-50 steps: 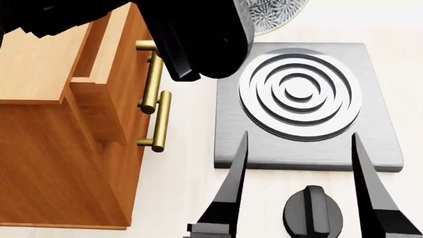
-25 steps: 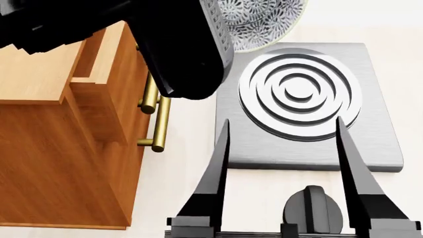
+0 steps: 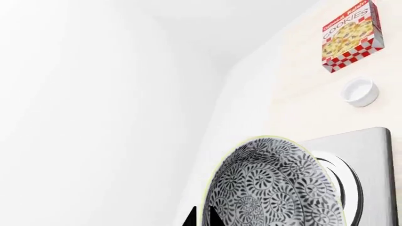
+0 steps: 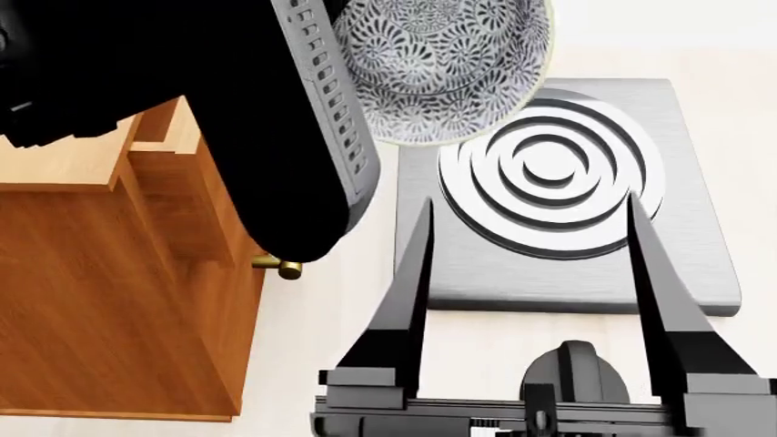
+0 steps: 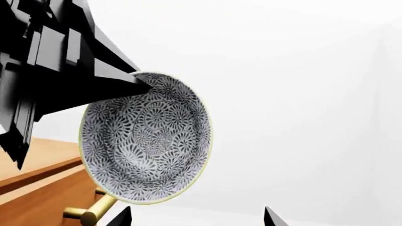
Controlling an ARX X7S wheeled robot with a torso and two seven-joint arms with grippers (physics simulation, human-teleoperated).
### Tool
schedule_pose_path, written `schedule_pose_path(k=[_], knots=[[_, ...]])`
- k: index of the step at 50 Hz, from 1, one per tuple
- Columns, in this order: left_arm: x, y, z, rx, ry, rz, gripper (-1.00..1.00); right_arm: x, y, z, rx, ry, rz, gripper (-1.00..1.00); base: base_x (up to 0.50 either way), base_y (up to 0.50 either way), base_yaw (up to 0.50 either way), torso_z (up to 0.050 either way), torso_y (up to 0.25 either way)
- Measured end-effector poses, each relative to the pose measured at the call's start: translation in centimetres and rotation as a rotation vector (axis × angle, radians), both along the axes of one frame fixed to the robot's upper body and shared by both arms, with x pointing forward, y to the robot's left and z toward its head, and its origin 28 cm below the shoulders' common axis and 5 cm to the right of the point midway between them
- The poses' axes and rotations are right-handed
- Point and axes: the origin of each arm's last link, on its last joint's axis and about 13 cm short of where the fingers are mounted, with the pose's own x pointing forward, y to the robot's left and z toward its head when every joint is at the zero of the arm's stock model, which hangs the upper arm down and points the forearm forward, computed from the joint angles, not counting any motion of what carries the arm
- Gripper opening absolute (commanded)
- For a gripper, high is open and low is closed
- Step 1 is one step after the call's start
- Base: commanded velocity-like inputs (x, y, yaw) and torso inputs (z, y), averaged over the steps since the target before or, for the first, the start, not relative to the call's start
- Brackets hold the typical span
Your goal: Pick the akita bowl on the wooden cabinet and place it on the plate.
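The left gripper (image 5: 135, 82) pinches the rim of the bowl (image 4: 443, 68) between closed fingers and holds it in the air, tilted almost on its side, clear of the cabinet (image 4: 109, 273) and over the far corner of the stove (image 4: 698, 273). The step in hand looks like the carry toward the plate, which none of the views shows, so its direction cannot be told. With only a rim grip, it seems best to move slowly, avoid wrist twists, and level the bowl before lowering so its foot lands flat in the plate's centre; release should come only once it rests. The right gripper (image 4: 529, 264) is held high over the stove's near edge, fingers spread wide and empty, close to the bowl's likely path; it may need to stay put or pull aside. A black knob (image 4: 574, 382) sits below it. Farther off on the counter, the left wrist view shows a cookie box (image 3: 351, 35) and a small white cup (image 3: 360, 92), well apart from the bowl; neither should be mistaken for the goal.
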Motion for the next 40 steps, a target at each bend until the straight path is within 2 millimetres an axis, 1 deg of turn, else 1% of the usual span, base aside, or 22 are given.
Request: schedule_pose_path(k=[19, 40], knots=[[-0.2, 0.0, -0.4, 0.008, 0.010, -0.019, -1.00, 0.7, 0.0, 0.9, -0.011, -0.007, -0.002, 1.00, 0.00, 0.00, 0.00, 0.001, 0.001], [-0.5, 0.4, -0.9, 0.016, 0.020, -0.042, -1.00, 2.0, -0.5, 1.2, -0.004, 0.013, -0.033, 1.00, 0.00, 0.00, 0.00, 0.000, 0.000]])
